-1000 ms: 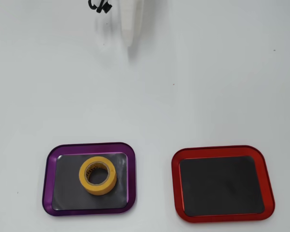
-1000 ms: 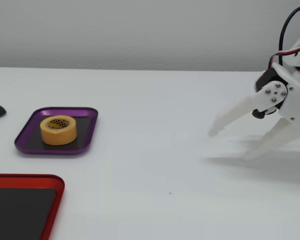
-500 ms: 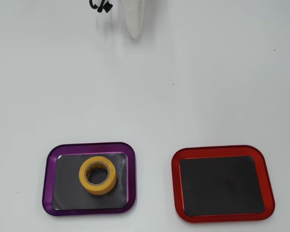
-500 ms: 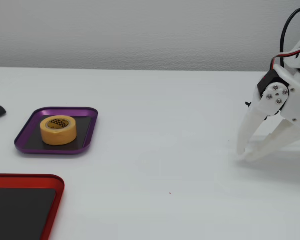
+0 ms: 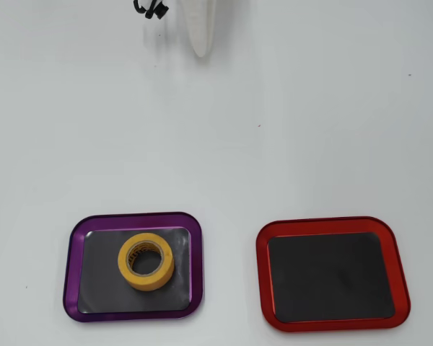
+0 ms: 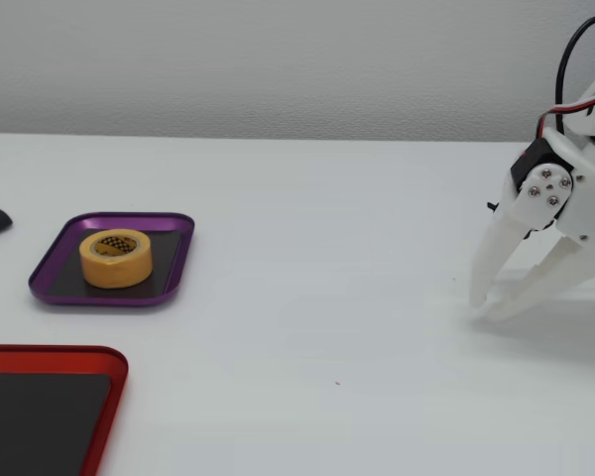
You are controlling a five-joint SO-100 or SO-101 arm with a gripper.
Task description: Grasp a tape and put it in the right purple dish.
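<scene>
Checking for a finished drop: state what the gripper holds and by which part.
Nothing. The gripper is empty, fingertips together, far from the tape lying in the purple dish.

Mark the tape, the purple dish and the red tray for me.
tape (image 5: 146, 261), overhead view, on the yellow top edge of the roll.
purple dish (image 5: 133, 217), overhead view, on its far rim.
red tray (image 5: 325, 221), overhead view, on its far rim.
</scene>
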